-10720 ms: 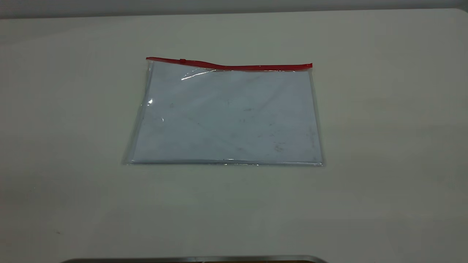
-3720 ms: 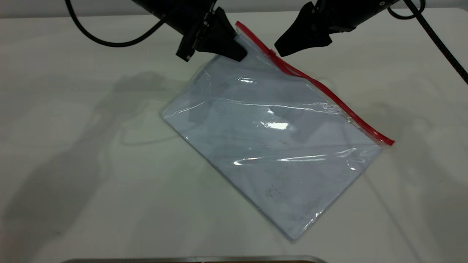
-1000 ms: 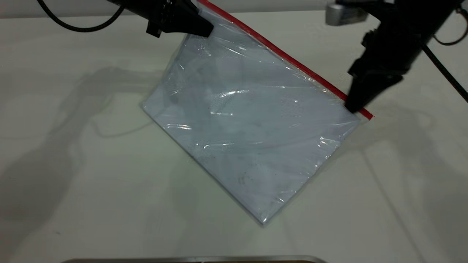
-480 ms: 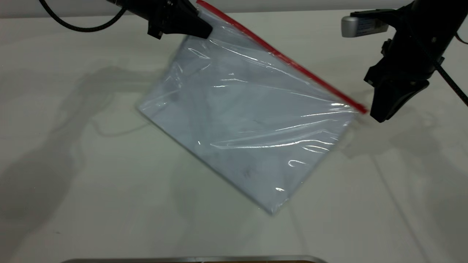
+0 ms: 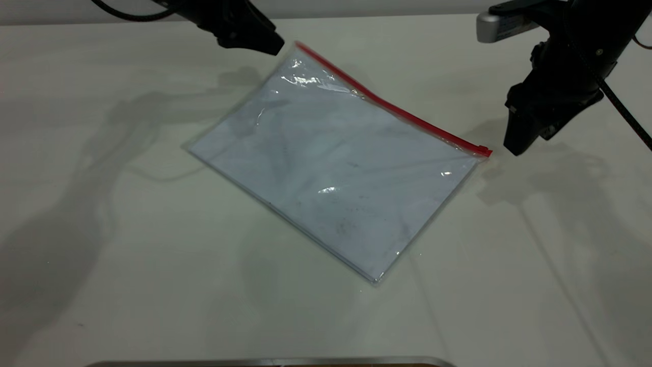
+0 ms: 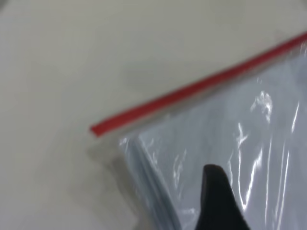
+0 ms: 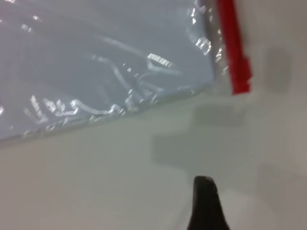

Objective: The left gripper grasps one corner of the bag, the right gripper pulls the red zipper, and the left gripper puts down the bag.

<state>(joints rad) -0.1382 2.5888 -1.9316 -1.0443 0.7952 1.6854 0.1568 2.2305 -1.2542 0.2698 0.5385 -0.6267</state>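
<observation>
The bag (image 5: 336, 168), a clear bluish-white pouch, lies flat and skewed on the table. The red zipper (image 5: 397, 109) runs along its far edge, with the slider tab (image 5: 481, 151) at the right end. The left gripper (image 5: 270, 47) hovers open just left of the corner of the bag (image 5: 300, 47) and does not touch it. In the left wrist view one finger (image 6: 216, 196) hangs over the bag (image 6: 268, 143) near the red strip (image 6: 192, 91). The right gripper (image 5: 524, 145) is open and empty, just right of the tab. The right wrist view shows the tab (image 7: 240, 72) beyond one finger (image 7: 205, 206).
The white table (image 5: 127, 255) stretches wide on all sides of the bag. A metallic edge (image 5: 270, 362) runs along the near border. A silver camera (image 5: 501, 25) sits on the right arm, and black cables trail off at the top corners.
The left gripper has let go of the corner and drawn back to the left. The bag has dropped flat onto the table. The right gripper has moved slightly away from the zipper end.
</observation>
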